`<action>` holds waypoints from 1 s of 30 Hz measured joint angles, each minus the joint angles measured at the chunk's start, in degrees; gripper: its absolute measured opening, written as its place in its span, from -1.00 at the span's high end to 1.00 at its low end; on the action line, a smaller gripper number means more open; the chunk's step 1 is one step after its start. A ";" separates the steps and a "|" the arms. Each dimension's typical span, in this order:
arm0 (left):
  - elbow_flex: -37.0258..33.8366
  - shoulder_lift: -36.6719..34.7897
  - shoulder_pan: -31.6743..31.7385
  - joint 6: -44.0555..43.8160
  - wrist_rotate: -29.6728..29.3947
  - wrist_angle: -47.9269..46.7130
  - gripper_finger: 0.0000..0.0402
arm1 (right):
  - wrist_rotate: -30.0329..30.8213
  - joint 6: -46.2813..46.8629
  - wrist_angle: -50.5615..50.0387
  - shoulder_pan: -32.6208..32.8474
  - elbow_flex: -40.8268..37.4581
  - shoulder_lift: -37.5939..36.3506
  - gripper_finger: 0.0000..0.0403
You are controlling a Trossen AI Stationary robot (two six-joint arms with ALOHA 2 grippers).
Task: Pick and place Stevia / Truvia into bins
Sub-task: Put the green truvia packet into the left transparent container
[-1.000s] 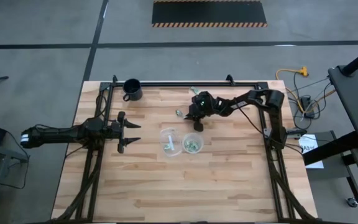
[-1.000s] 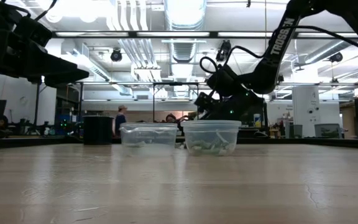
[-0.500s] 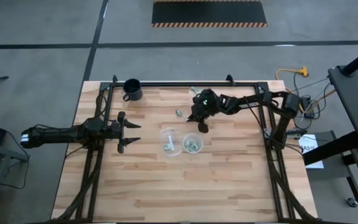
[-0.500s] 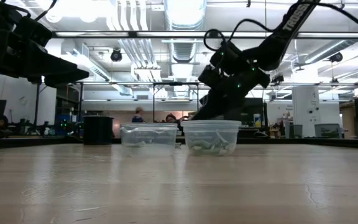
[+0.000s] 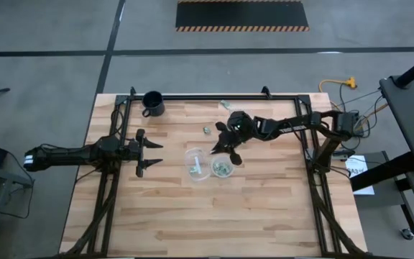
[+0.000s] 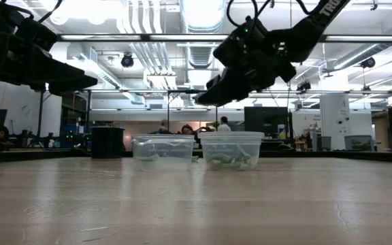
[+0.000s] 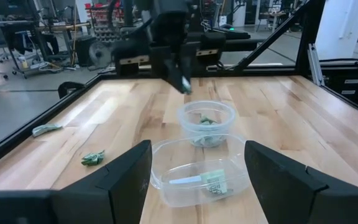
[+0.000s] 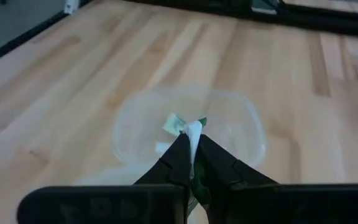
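My right gripper hangs above the table just behind the two clear bins, shut on a small white-and-green Stevia packet. In the left wrist view it shows as my right gripper over the farther bin. Both bins hold packets. Two loose packets lie flat on the wood farther back. My left gripper waits open at the table's left, touching nothing. My right gripper pinches the packet between its two fingertips, and the packet's crumpled free end sticks out past them. The fingers slant down toward the table's left and near side. The packet is lifted clear, above the bins.
A black mug stands at the far left corner. A dark metal frame runs along the table's far edge and sides. Bare wood lies in front of the bins toward the near edge.
My right gripper has risen from the table behind the bins with the packet, staying shut. It has swung toward the bins and the table's left, and tipped from steeply down to a shallower slant.
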 joint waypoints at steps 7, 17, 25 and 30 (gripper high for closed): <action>0.00 0.00 -0.01 0.00 -0.01 0.00 -0.20 | -0.01 0.17 4.25 2.36 0.10 0.08 0.94; 0.00 0.00 -0.01 0.00 0.00 0.00 -0.20 | 0.40 2.32 9.26 3.16 0.12 0.10 0.94; 0.00 0.00 -0.01 0.00 0.00 0.00 -0.20 | 0.50 3.33 11.66 4.24 0.12 0.10 0.94; 0.00 0.00 0.00 0.00 -0.02 0.00 -0.20 | 0.66 3.90 13.66 4.32 0.13 0.38 0.94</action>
